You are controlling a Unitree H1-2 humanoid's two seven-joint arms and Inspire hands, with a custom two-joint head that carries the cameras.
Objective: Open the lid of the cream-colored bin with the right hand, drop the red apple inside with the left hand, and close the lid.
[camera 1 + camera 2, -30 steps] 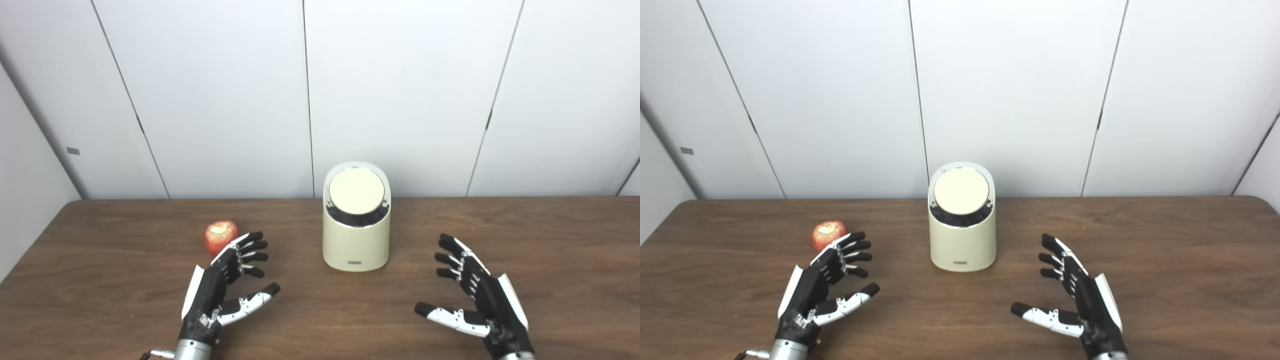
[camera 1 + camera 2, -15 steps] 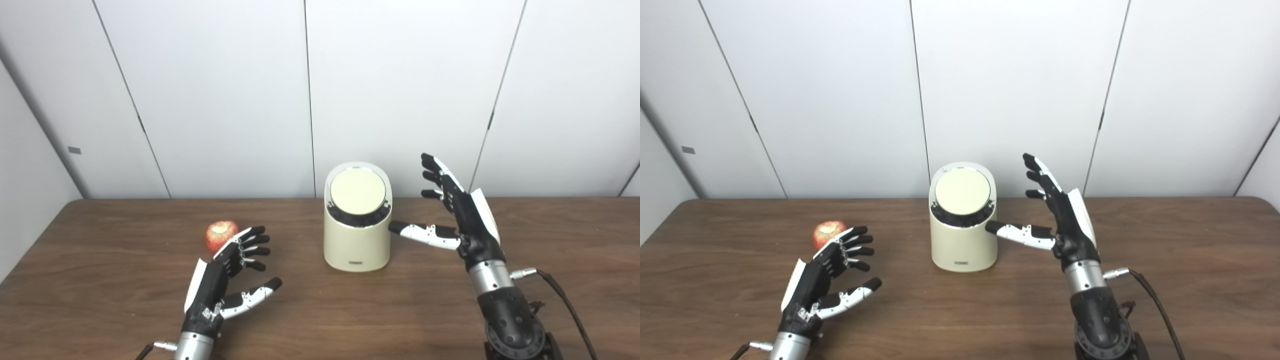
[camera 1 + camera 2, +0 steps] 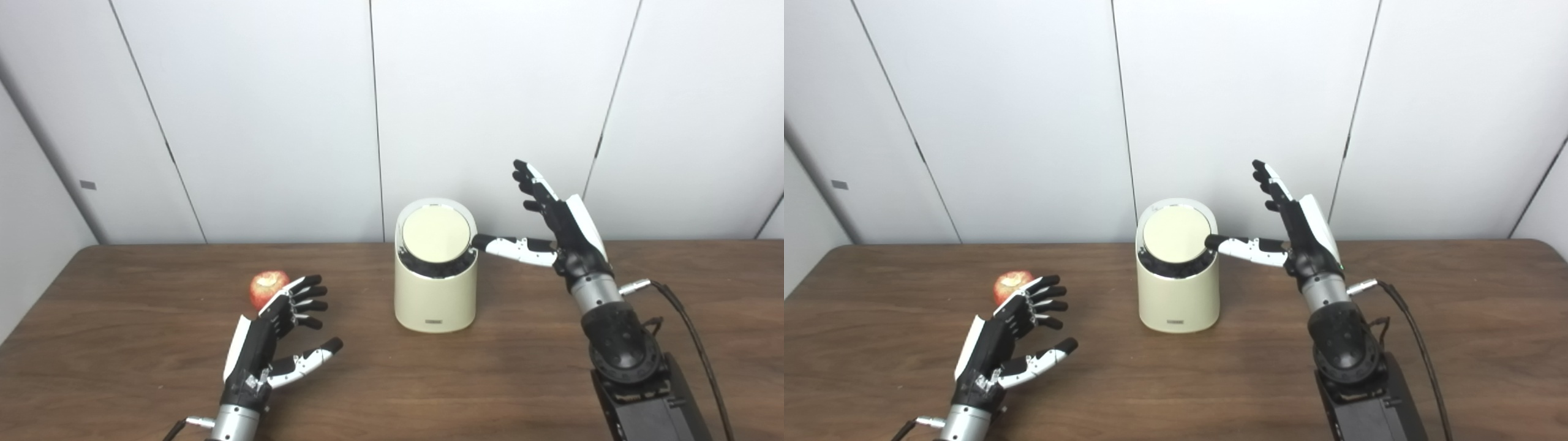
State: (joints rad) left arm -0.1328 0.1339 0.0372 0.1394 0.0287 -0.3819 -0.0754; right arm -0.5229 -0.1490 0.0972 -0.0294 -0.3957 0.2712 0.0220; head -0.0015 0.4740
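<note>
1 cream bin (image 3: 436,300), round lid (image 3: 436,236) shut

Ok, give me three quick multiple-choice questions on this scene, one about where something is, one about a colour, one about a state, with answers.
1. Where does the apple lie?
A. left of the bin
B. inside the bin
C. in the right hand

2. What colour is the bin?
A. blue
B. cream
C. black

3. How is the lid?
A. removed
B. wide open
C. closed

Answers: 1 A, it rests on the table just beyond the open left hand. 2 B, its body is cream. 3 C, the disc covers the top, the right hand with its thumb at the rim.
</note>
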